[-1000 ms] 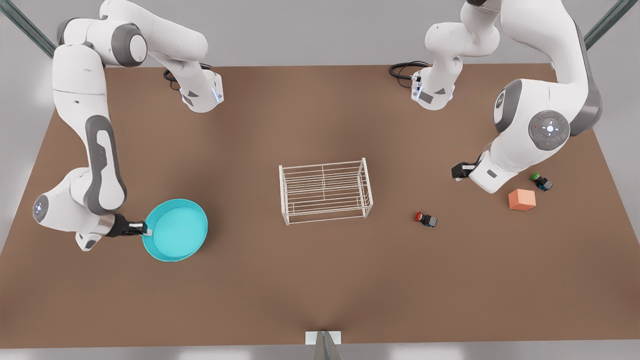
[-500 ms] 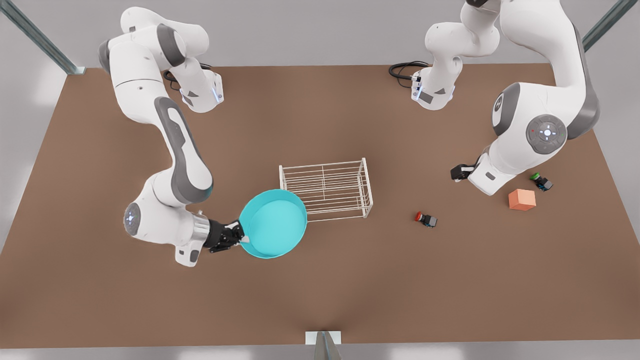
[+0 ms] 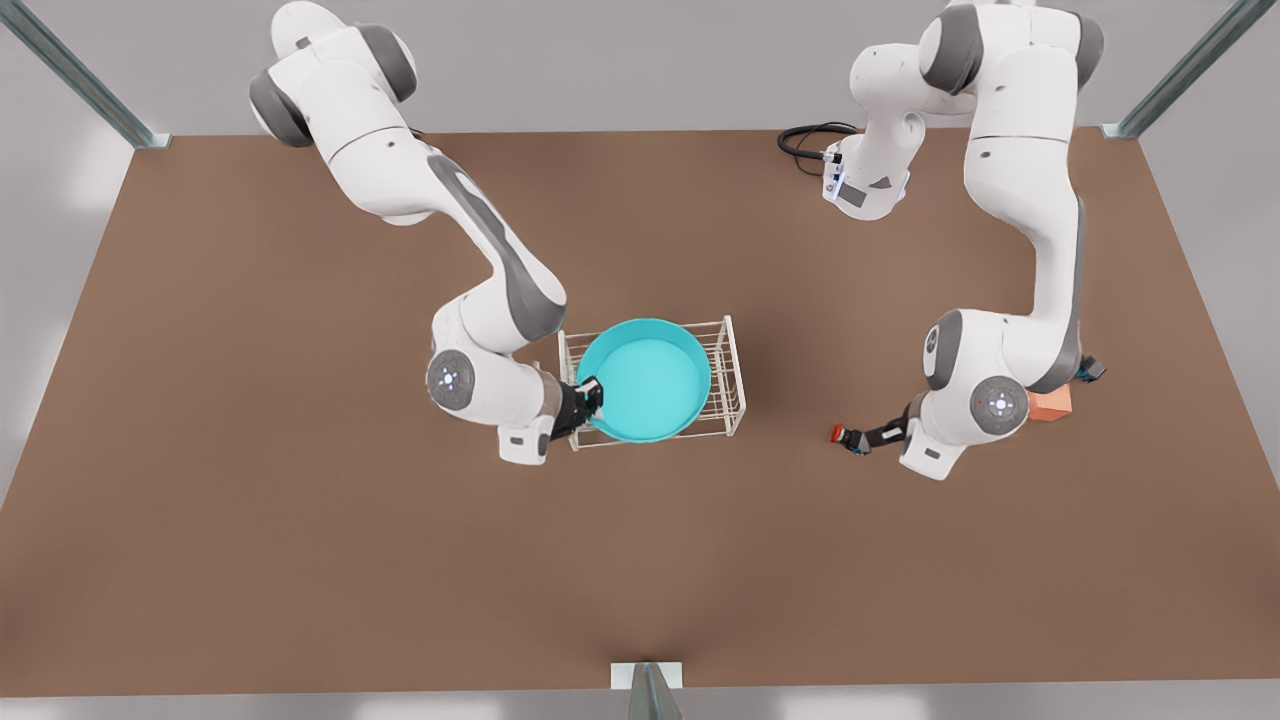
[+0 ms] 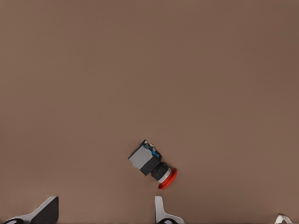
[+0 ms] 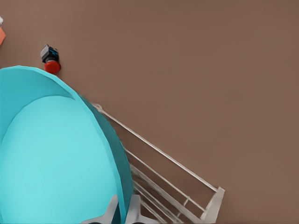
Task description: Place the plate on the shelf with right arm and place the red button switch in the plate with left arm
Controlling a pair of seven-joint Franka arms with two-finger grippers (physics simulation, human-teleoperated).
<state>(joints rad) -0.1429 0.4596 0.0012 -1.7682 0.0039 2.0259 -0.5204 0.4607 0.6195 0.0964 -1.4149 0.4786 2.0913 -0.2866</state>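
The turquoise plate (image 3: 645,380) sits over the top tier of the white wire shelf (image 3: 736,372) at the table's middle; I cannot tell if it rests on the bars. My right gripper (image 3: 590,397) is shut on the plate's rim at the side toward the front view's left. In the right wrist view its fingers (image 5: 112,212) pinch the plate (image 5: 51,158) above the shelf (image 5: 177,168). The red button switch (image 3: 838,433) lies on its side on the table. My left gripper (image 3: 862,441) is open just beside the switch. The switch (image 4: 152,163) lies just beyond one of the fingertips (image 4: 161,214).
An orange cube (image 3: 1052,404) sits partly hidden behind the left arm at the front view's right. Black cables (image 3: 805,140) lie near that arm's base. Brown table (image 3: 300,560) stretches wide toward the near edge.
The right arm swept the plate from the front view's left across to above the shelf. The left arm swung toward the near edge, bringing its gripper beside the red button switch.
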